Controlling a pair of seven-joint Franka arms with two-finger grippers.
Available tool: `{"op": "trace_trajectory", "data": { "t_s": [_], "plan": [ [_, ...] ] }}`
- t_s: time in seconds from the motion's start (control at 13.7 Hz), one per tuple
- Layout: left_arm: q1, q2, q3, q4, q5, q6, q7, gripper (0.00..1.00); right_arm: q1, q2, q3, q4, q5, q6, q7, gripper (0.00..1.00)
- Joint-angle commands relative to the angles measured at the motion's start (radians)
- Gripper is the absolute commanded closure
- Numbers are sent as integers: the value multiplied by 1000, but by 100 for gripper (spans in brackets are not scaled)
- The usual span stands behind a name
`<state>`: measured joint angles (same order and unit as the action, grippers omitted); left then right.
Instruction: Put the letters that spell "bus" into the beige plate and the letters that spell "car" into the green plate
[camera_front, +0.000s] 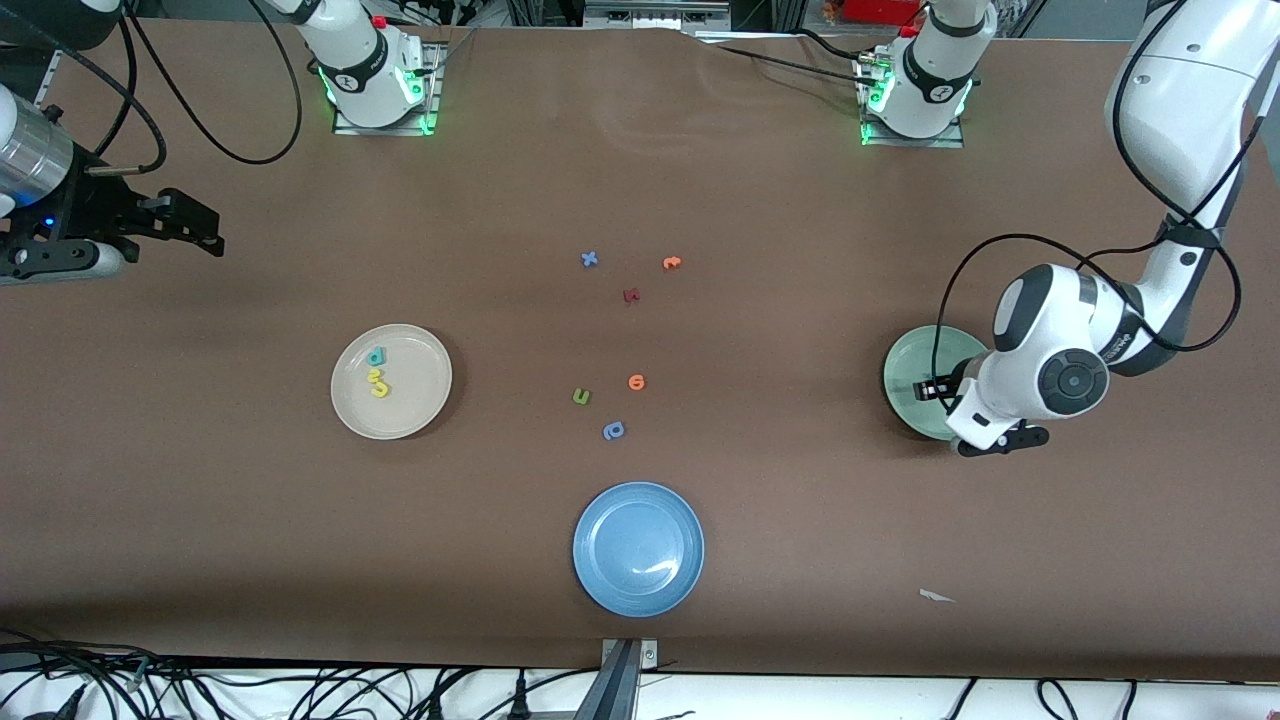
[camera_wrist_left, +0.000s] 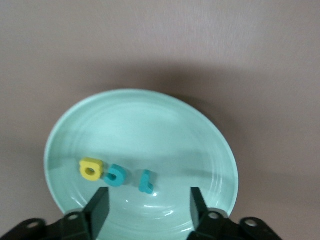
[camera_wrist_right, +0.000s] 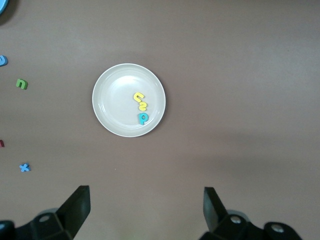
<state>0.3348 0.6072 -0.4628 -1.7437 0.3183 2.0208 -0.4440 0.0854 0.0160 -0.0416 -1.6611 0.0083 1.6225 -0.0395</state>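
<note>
Three foam letters lying in the green plate (camera_wrist_left: 140, 125): yellow "a" (camera_wrist_left: 91, 169), teal "c" (camera_wrist_left: 116, 175) and teal "r" (camera_wrist_left: 146, 181), in a row, the first two touching, the third just beside. Left gripper (camera_wrist_left: 148, 205) hovering low over that plate at the left arm's end of the table, fingers (camera_wrist_left: 98, 209) spread apart with nothing between them, the "r" just ahead of the gap and newly let go. In the front view, much of this plate hidden under the left arm's wrist. Three more letters in the beige plate (camera_front: 420, 400) toward the right arm's end: teal "b" (camera_front: 376, 357), then yellow "u" (camera_front: 374, 376) and yellow "s" (camera_front: 380, 389), packed close in a short line off the plate's middle. Right gripper (camera_wrist_right: 145, 207) waiting up high, jaws wide open and holding nothing, the beige plate in plain sight below its camera. Between the two plates, loose on the brown table (camera_front: 800, 520): blue "x" (camera_front: 589, 259), orange letter (camera_front: 671, 263), dark red letter (camera_front: 631, 295), second orange letter (camera_front: 637, 381), green "u" (camera_front: 582, 397), blue round-bowled letter (camera_front: 613, 431). Nearest the front camera, a blue plate (camera_front: 590, 570), nothing in it.
</note>
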Motion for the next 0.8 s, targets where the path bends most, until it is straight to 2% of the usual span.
{"op": "trace_trajectory", "data": {
  "t_s": [0.0, 0.07, 0.22, 0.44, 0.73],
  "plan": [
    [27, -120, -16, -2, -16, -54, 74, 0, 0, 1, -1, -5, 16, 11, 3, 0],
    [29, -166, -11, 31, -54, -80, 93, 0, 1, 1, -1, -3, 18, 11, 4, 0],
    [27, -211, -14, 126, -105, -216, 108, 0, -3, 1, -21, -5, 18, 7, -5, 0],
    [20, -211, -25, 301, -152, -404, 108, 0, -3, 1, -23, 0, 18, 8, -11, 0],
    [20, -211, -27, 368, -156, -413, 145, 0, -4, 2, -26, -2, 24, 11, -11, 0]
  ]
}}
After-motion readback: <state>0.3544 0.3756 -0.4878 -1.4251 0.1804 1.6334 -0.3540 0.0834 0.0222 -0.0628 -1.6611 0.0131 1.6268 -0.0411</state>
